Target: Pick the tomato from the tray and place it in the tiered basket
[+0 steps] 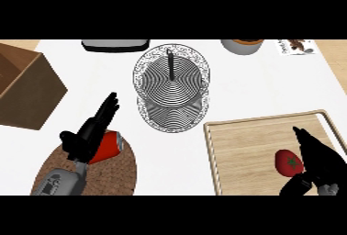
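The tomato (289, 162) lies on the wooden tray (244, 151) at the lower right of the frame, toward the tray's right side. The right hand (317, 158) comes in from the lower right edge and sits just beside the tomato, its long fingers stretched straight up along the fruit's right flank and the thumb bent below it; it looks to be touching the tomato, though the contact is hard to make out, and the fingers are not curled round it. The tiered basket (171, 87), a round wire piece with a dark central post, stands on the white bench (271, 87) at the upper middle, well apart from the tomato.

At the lower left, the left hand (92, 133) rests with fingers straight and close together, pointing up and to the right, over a red can (106, 146) that lies on a round woven mat (108, 172). A brown box (27, 87) fills the upper left.
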`<action>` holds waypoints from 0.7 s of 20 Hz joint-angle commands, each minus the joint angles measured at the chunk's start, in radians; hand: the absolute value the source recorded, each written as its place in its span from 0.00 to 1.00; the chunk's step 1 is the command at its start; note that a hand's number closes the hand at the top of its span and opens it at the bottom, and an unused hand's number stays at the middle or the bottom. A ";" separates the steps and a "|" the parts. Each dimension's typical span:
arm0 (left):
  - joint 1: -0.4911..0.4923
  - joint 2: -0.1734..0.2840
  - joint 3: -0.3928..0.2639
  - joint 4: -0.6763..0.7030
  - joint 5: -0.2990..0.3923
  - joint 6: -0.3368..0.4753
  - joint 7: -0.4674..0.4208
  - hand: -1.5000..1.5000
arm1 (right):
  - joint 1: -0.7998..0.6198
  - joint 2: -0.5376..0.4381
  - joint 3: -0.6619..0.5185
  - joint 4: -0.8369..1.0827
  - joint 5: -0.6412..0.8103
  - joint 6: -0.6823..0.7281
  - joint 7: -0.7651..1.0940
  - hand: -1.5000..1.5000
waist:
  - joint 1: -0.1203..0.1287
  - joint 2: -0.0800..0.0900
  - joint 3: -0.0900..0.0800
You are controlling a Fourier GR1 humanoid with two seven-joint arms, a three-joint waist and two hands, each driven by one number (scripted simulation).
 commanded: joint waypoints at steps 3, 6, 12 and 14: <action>0.027 -0.027 0.022 -0.012 -0.041 -0.021 0.000 0.50 | 0.023 0.076 -0.062 0.018 0.053 0.062 0.050 0.00 | 0.001 0.000 0.000; 0.060 -0.023 0.037 -0.066 -0.045 -0.022 0.045 0.50 | 0.047 0.110 -0.073 0.043 0.078 0.072 0.002 0.00 | 0.003 0.000 0.000; 0.024 -0.088 0.064 0.008 -0.098 -0.025 -0.005 0.50 | 0.114 0.184 -0.108 0.112 0.173 -0.004 -0.153 1.00 | -0.001 0.000 0.000; 0.027 -0.020 0.103 0.042 -0.045 -0.103 -0.042 0.50 | 0.027 0.235 -0.081 0.183 0.212 -0.098 -0.221 1.00 | 0.005 0.002 0.000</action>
